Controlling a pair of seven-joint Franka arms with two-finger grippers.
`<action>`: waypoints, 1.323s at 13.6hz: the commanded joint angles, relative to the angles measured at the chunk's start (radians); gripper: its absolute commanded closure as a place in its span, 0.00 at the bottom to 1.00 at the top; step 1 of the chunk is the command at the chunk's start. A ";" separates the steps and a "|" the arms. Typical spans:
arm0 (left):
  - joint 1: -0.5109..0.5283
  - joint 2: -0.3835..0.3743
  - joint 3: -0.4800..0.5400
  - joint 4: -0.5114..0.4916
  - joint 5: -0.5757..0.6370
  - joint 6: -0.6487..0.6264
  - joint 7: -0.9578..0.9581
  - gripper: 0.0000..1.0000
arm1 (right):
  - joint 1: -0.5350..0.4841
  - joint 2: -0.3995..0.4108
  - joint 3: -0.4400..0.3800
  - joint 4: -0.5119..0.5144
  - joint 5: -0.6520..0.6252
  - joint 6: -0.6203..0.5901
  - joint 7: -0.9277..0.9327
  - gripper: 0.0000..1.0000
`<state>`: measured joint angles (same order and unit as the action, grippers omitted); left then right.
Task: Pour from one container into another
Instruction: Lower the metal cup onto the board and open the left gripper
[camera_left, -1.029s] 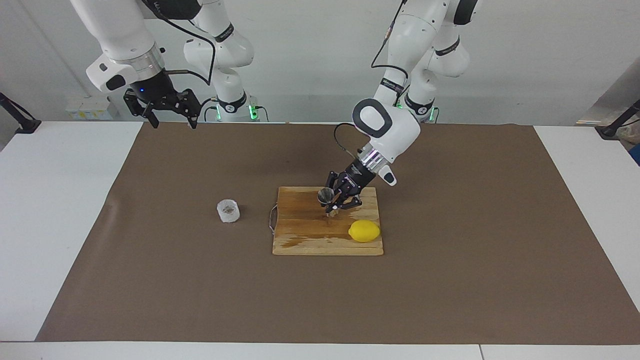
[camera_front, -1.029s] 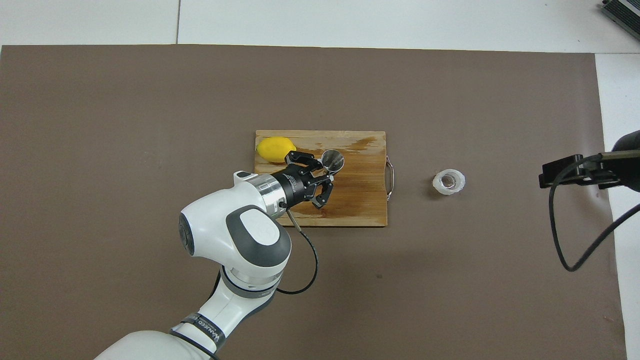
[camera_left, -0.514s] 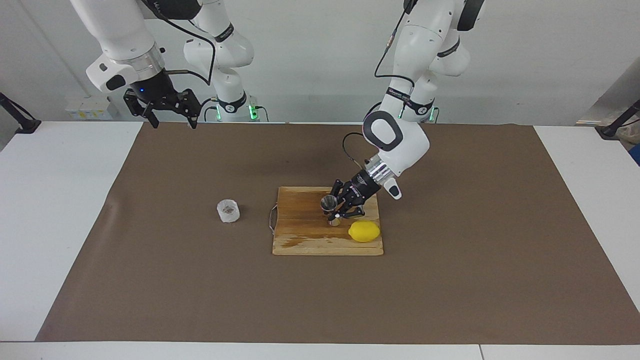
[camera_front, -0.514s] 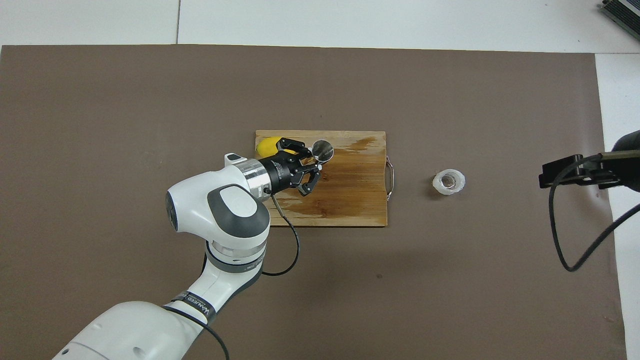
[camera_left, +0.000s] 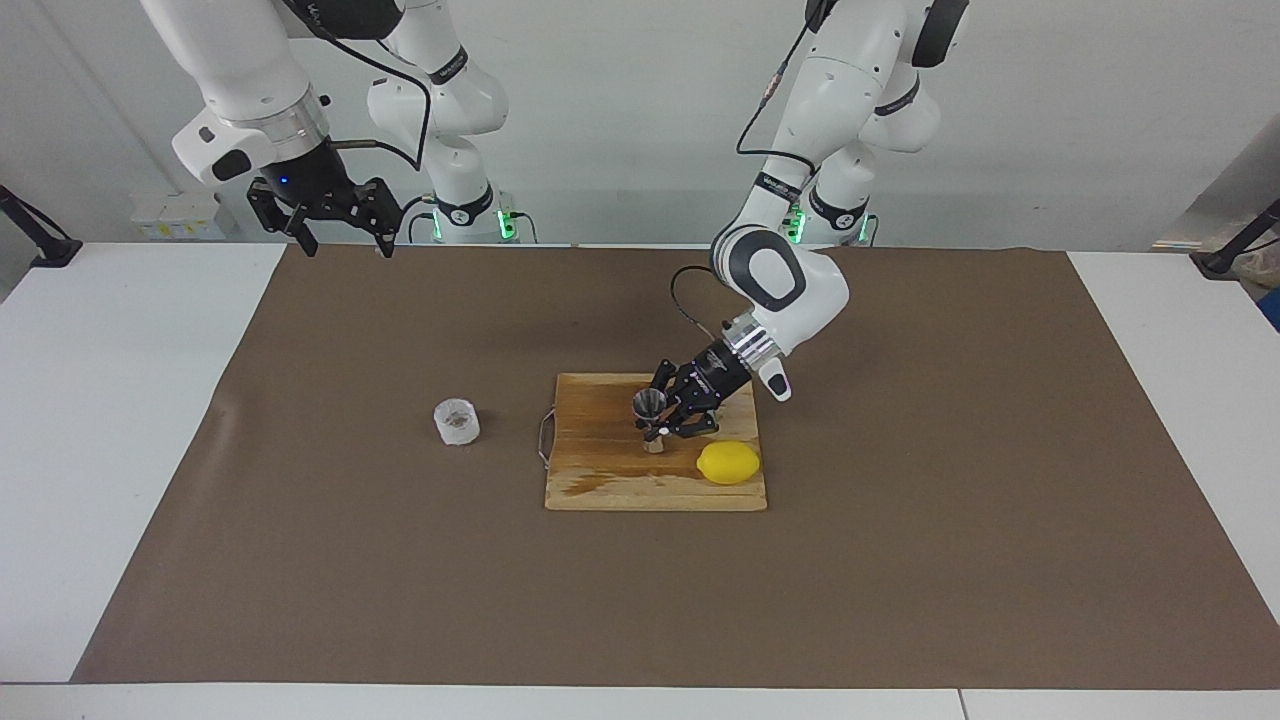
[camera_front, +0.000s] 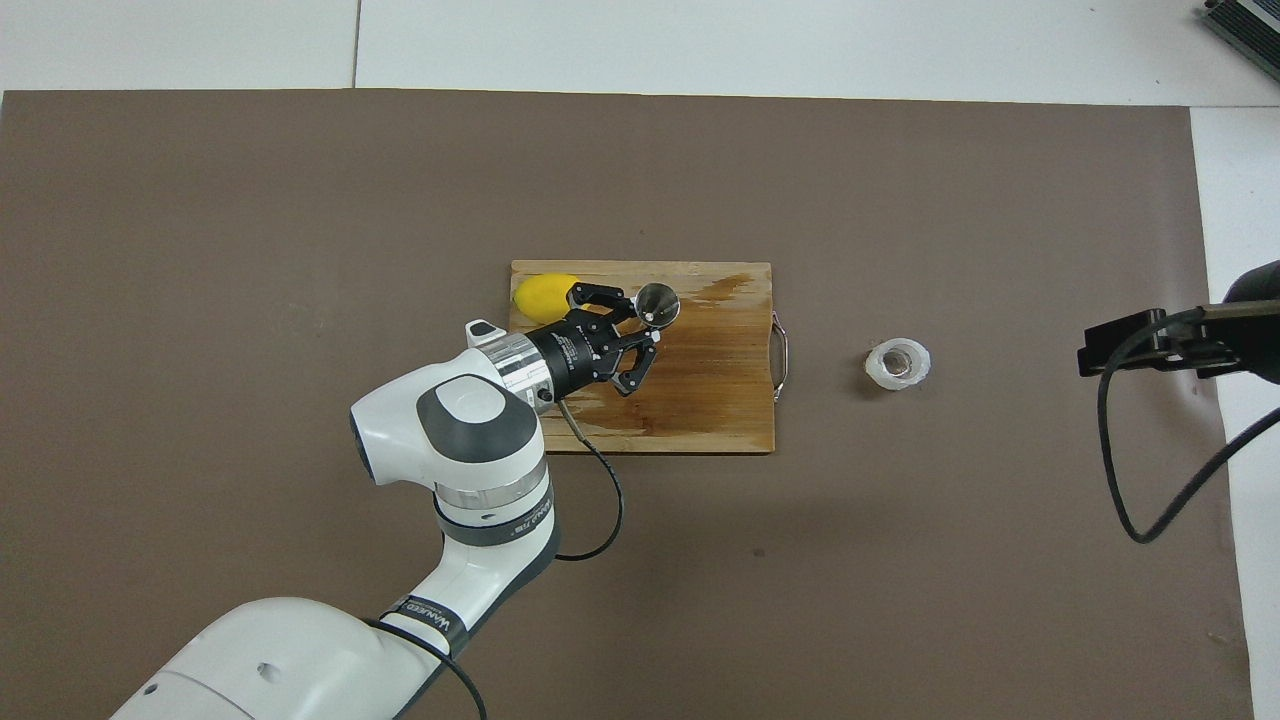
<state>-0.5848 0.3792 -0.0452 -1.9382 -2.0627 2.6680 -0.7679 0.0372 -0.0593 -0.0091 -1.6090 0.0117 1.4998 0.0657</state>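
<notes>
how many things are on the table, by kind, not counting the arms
steel jigger: 1, held over the board by the left gripper
clear plastic cup: 1, on the mat toward the right arm's end
lemon: 1, on the board
wooden cutting board: 1
brown mat: 1
total: 5
right gripper waits, fingers open

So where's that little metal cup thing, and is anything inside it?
The jigger is held over the wooden cutting board, beside the lemon, by the left gripper. Its shiny bowl looks empty from above. Its base is partly hidden by the fingers.
</notes>
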 joint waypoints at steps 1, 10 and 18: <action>-0.009 -0.005 0.002 -0.033 -0.144 -0.025 0.108 1.00 | -0.013 -0.005 0.008 0.001 0.019 -0.003 0.019 0.00; -0.041 -0.009 0.004 -0.076 -0.274 -0.060 0.180 1.00 | -0.013 -0.005 0.008 0.001 0.019 -0.003 0.019 0.00; -0.041 -0.010 0.004 -0.082 -0.271 -0.050 0.220 0.21 | -0.013 -0.005 0.008 0.001 0.019 -0.003 0.019 0.00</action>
<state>-0.6196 0.3813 -0.0510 -1.9987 -2.3062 2.6291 -0.5777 0.0372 -0.0593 -0.0091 -1.6090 0.0117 1.4998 0.0657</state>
